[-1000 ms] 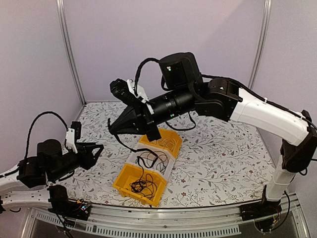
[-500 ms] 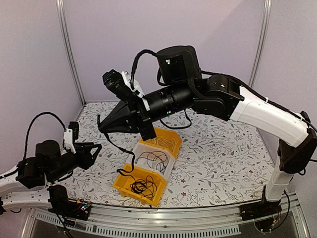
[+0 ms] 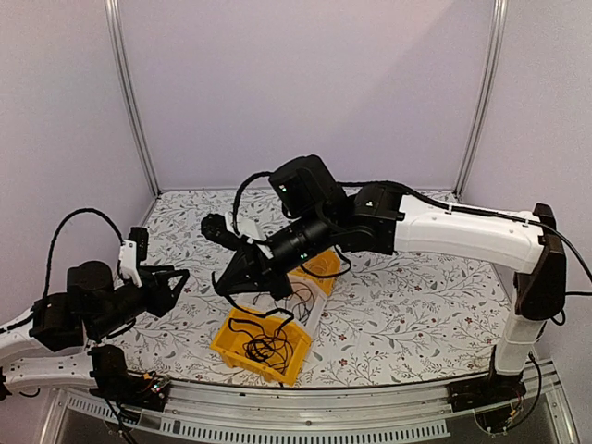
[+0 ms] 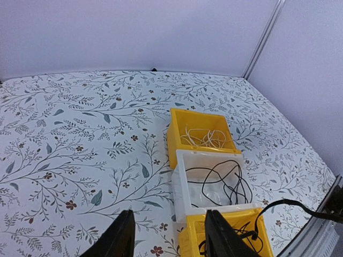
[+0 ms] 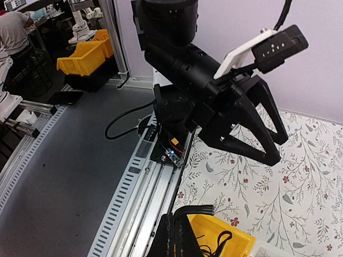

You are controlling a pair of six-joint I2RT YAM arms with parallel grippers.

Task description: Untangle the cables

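Observation:
Three bins stand in a row. The near yellow bin [image 3: 231, 344] holds a tangle of black cables [image 3: 266, 349]. The white bin [image 4: 182, 184] holds a looped black cable [image 4: 225, 179]. The far yellow bin [image 4: 172, 134] holds cream-white cables [image 4: 203, 138]. My right gripper [image 3: 222, 284] is shut on a black cable [image 3: 252, 308] that hangs down into the near yellow bin; the right wrist view shows the closed fingers [image 5: 179, 235] with the cable [image 5: 197, 209] looping out of them. My left gripper [image 4: 169, 238] is open and empty, well above the table left of the bins.
The floral table [image 3: 416, 296] runs to a metal rail [image 3: 324, 407] at the near edge. Side posts [image 3: 129, 102] and walls close in the back. The right arm [image 3: 435, 222] spans the middle above the bins. The left gripper [image 5: 252, 120] shows in the right wrist view.
My right gripper has come down but is still well above the bins, carrying the black cable. The left arm has not moved.

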